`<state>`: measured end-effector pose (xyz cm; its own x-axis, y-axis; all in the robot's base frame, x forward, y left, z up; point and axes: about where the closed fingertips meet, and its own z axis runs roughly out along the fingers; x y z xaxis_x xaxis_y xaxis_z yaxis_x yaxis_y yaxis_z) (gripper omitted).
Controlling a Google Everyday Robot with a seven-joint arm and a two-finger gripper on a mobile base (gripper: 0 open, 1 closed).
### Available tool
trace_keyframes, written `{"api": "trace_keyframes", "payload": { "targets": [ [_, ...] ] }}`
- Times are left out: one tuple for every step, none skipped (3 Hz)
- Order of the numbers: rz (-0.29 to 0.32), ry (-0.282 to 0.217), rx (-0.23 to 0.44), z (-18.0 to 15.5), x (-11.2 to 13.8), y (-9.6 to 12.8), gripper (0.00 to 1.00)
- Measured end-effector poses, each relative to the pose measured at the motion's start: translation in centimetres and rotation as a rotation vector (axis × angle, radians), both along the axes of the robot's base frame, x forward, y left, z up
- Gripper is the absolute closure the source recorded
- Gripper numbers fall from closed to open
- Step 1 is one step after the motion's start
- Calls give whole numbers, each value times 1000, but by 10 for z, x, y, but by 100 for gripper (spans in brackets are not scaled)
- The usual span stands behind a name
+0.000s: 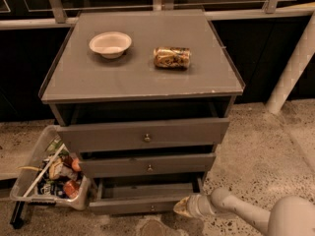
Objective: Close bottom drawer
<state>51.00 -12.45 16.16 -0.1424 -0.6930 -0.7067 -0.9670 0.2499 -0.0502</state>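
Observation:
The grey cabinet [142, 77] has three drawers. The bottom drawer [147, 206] is the lowest one, with a thin grey front and a small round knob [152, 208]. It stands pulled out a little, with a strip of its tray [147, 190] showing. My gripper [183, 207] comes in from the lower right and sits against the right end of that drawer front. The middle drawer [147, 166] and the top drawer [142, 135] also stand slightly out.
A white bowl [110, 44] and a lying can [172, 57] rest on the cabinet top. A clear bin of clutter [49, 173] stands on the floor at the cabinet's left. A white pole [295, 58] leans at the right. The floor is speckled stone.

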Motion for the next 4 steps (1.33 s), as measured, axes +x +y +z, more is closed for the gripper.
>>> {"api": "trace_keyframes", "payload": {
  "targets": [
    [0, 0, 0, 0, 0, 0, 100],
    [0, 0, 0, 0, 0, 0, 82],
    [0, 0, 0, 0, 0, 0, 59],
    [0, 0, 0, 0, 0, 0, 35]
  ]
}}
